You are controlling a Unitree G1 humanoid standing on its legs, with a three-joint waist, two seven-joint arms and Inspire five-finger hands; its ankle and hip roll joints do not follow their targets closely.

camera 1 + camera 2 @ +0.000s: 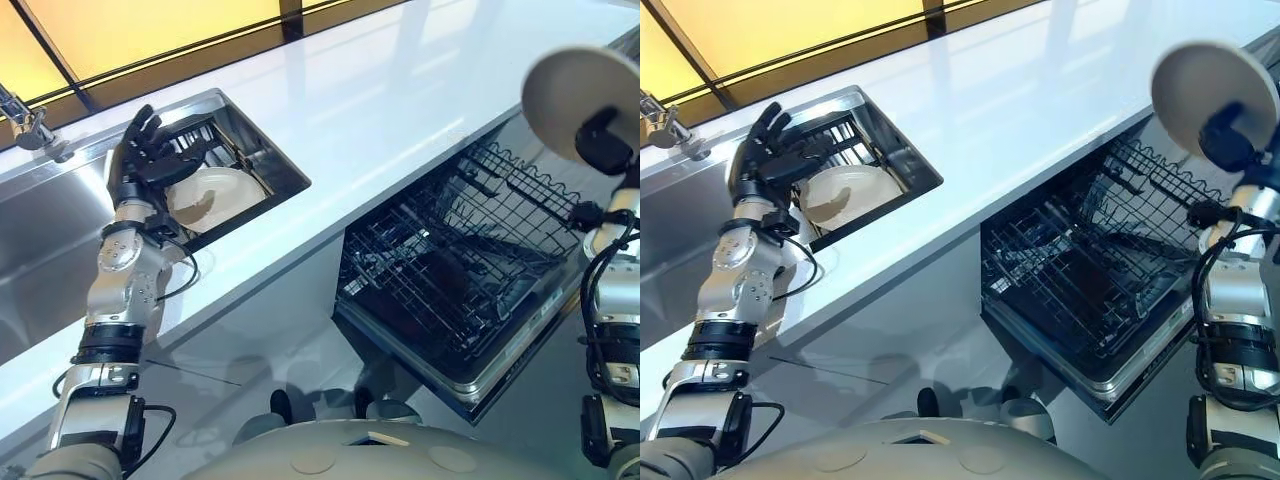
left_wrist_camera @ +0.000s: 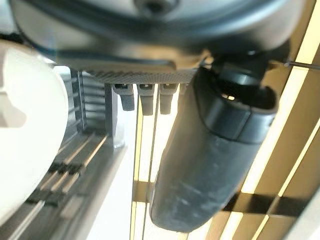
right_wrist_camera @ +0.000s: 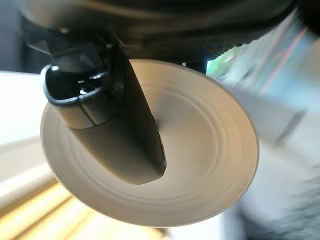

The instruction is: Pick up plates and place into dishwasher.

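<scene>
Holding one plate [image 1: 562, 88] aloft (second plate [image 1: 218, 196] racked).

White bench [image 1: 400, 90] is seen running diagonally | steel sink [image 1: 40, 230] is set into it | faucet [image 1: 27, 122] is mounted at its far edge

Your left robot hand [image 2: 210, 150] holds nothing, thumb sticking out; white plate [image 2: 25, 135] close by, over grey rack bars [image 2: 75, 172].
</scene>
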